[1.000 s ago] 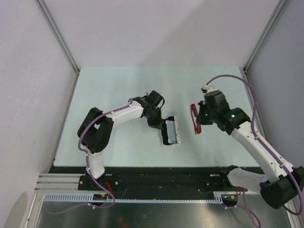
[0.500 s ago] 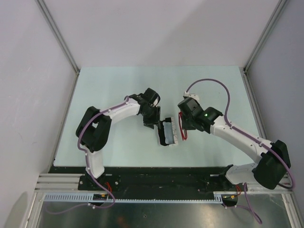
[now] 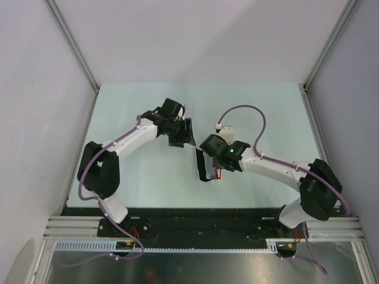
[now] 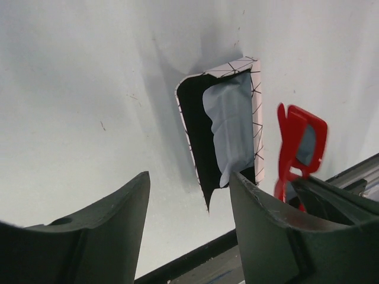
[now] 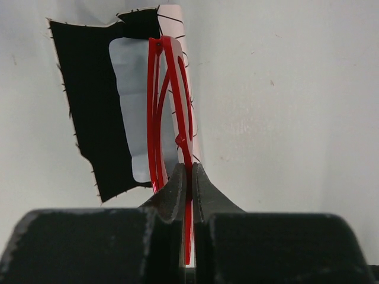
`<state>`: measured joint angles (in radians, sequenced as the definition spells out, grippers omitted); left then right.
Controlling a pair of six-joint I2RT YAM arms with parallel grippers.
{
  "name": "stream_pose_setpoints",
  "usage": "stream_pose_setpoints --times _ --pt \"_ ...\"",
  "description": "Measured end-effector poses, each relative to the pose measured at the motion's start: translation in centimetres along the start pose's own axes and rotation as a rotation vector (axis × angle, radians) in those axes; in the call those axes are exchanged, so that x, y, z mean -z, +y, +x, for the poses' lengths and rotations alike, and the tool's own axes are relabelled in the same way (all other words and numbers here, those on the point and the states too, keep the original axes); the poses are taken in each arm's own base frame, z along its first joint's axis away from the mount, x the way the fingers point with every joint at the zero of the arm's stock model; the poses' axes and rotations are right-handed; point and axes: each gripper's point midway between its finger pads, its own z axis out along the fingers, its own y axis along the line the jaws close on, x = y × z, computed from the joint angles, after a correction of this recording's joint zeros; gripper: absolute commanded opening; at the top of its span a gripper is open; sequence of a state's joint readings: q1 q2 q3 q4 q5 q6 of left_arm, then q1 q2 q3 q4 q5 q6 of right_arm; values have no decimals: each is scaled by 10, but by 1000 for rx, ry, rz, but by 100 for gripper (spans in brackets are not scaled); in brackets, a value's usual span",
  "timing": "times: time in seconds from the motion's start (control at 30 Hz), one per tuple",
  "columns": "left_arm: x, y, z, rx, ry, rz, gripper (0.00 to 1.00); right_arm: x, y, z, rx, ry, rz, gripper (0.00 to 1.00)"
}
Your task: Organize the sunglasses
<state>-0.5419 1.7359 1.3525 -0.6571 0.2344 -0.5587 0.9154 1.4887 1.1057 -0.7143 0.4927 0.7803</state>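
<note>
Sunglasses, thin red plastic frame, dark lenses, hang clamped in the right claw, long axis parallel to the open white line-patterned case just underneath; left claw gapes empty nearby.

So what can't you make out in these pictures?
Right wrist view: the right gripper hides the sunglasses' near end; whether they touch the case is unclear.
Top view: the right arm covers nearly all of the sunglasses and part of the case.
Left wrist view: dark fingers hide their lower end.
</note>
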Motion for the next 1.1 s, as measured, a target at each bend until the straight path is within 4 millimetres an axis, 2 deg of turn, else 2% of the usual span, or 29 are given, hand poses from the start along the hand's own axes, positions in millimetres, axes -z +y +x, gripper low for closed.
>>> stream_pose_setpoints --times 0.1,0.23,0.37,0.5,0.77,0.93,1.1 --pt "5 5 -4 12 -20 10 61 -15 3 7 21 13 38 0" --pt "0 25 4 49 4 -11 61 -25 13 2 37 7 57 0" --pt "-4 54 11 111 26 -48 60 -28 30 -13 49 -22 58 0" --pt "1 76 12 162 13 -71 60 -29 43 -19 78 -36 78 0" --pt "16 102 6 226 -43 -87 60 -39 61 -18 208 -19 245 0" --pt "15 112 6 248 -51 -92 60 -41 60 -6 307 8 338 0" --pt "13 119 9 258 -49 -90 60 -39 45 3 377 45 418 0"
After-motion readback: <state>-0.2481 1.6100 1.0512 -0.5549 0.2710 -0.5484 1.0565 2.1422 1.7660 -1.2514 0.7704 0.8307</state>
